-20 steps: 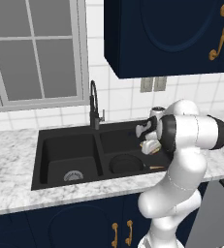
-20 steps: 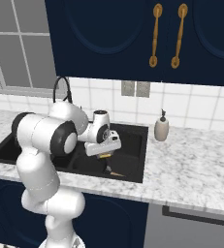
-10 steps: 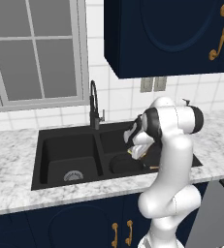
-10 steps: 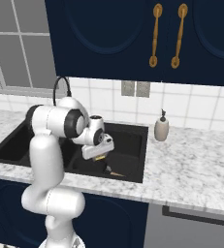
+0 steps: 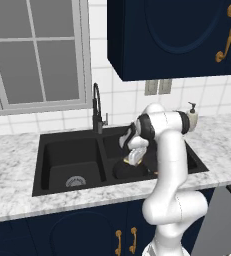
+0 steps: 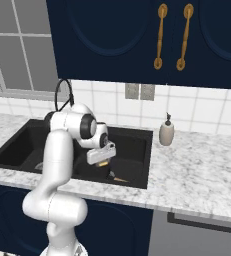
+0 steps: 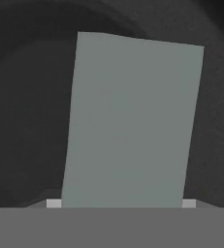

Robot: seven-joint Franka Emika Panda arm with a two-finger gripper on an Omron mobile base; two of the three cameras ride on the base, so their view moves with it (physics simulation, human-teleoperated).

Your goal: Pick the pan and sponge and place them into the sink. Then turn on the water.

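Observation:
My gripper (image 5: 132,159) hangs low over the right basin of the black sink (image 5: 62,145), shut on the sponge (image 5: 131,156), whose yellow side shows between the fingers. In the hand view the sponge's grey-green face (image 7: 133,121) stands upright right in front of the camera, held at its bottom edge by the gripper (image 7: 121,203). The round black pan (image 5: 128,171) lies on the basin floor straight below, its dark inside (image 7: 26,121) behind the sponge. From the right, the gripper (image 6: 102,161) and sponge (image 6: 103,163) sit just above the pan (image 6: 98,173), whose tan handle (image 6: 120,179) points right.
The black gooseneck faucet (image 5: 97,107) rises behind the divider between the two basins, left of the hand. A beige soap bottle (image 5: 191,117) stands on the marble counter (image 5: 12,150) behind the sink's right corner. The left basin has a silver drain (image 5: 75,181).
The arm has straightened and carried the gripper with the sponge left and down, from beside the basin's right part to just above the pan.

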